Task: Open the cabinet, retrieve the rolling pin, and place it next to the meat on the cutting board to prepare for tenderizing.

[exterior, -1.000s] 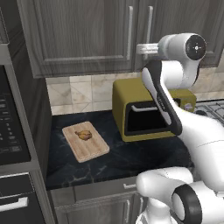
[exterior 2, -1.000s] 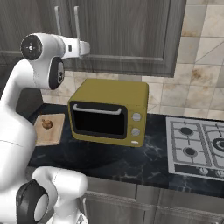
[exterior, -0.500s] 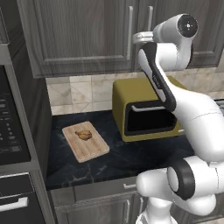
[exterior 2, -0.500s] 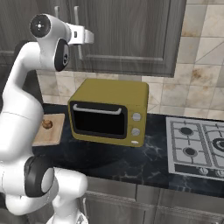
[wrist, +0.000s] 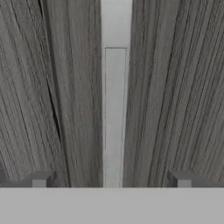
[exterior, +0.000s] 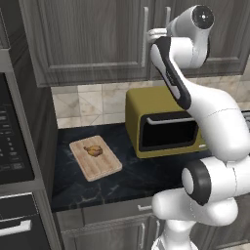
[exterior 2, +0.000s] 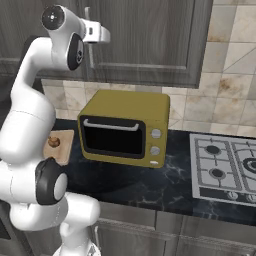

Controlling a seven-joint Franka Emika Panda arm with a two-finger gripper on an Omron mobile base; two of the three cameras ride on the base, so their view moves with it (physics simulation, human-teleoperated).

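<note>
The cabinet (exterior: 93, 39) has its dark grey doors shut, so the rolling pin is hidden. My gripper (exterior: 151, 34) is raised against the doors at the height of the silver bar handles (exterior: 145, 34). In the hand view the gripper (wrist: 111, 180) is open, with one fingertip (wrist: 41, 179) on each side of a vertical handle (wrist: 114, 113) and the door seam (wrist: 54, 96) just beside it. Down on the counter lies the cutting board (exterior: 95, 157) with the small golden-brown meat (exterior: 93, 151) on it. Board (exterior 2: 61, 145) and meat (exterior 2: 53, 142) also appear behind my arm in the right base view.
A mustard-yellow toaster oven (exterior: 163, 124) stands on the dark counter (exterior: 117, 183) right of the board, under my arm. A gas stove (exterior 2: 225, 167) lies further right. A tall black oven unit (exterior: 14, 146) borders the counter on the left.
My arm has lifted and swung the hand up and in towards the cabinet doors, so the gripper now sits at the handle. The jaws stayed open.
</note>
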